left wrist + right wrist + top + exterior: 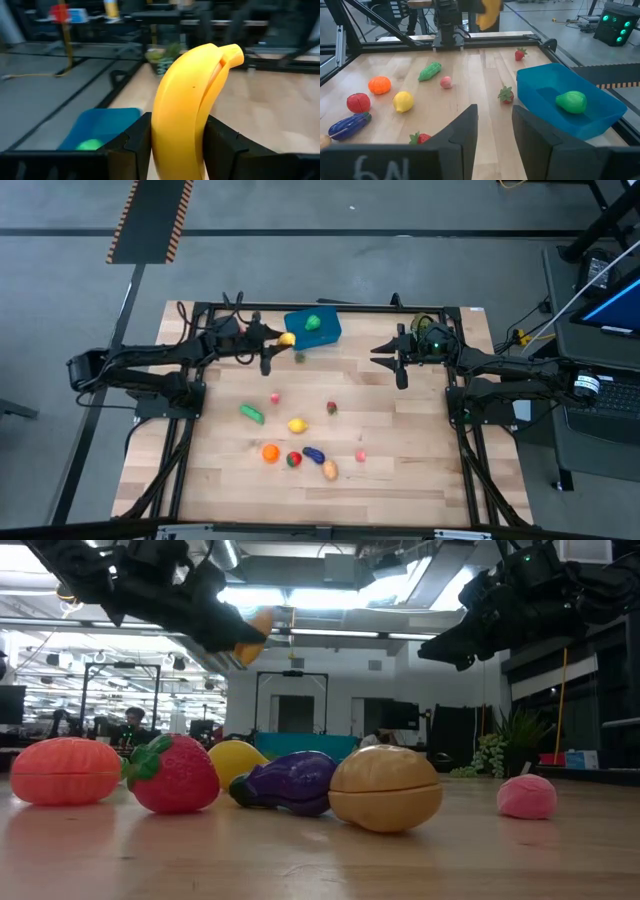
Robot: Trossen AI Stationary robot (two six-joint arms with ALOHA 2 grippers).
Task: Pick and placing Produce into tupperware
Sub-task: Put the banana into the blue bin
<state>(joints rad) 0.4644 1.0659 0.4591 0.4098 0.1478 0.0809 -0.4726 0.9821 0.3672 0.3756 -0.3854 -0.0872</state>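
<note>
Far edge: the blue tupperware (313, 329) sits there, a green pepper (313, 322) inside and open room around it.
Above the box: the left gripper (272, 339), clamped on a banana (287, 338), hangs just beside its left rim.
Right of box: bare wood up to the right gripper (388, 348).
Centre and near side: scattered produce, with passable gaps between pieces.

We can read only one marking: pale handwritten characters, perhaps "6N", on the dark body of the right tool (494, 131), in its wrist view
</note>
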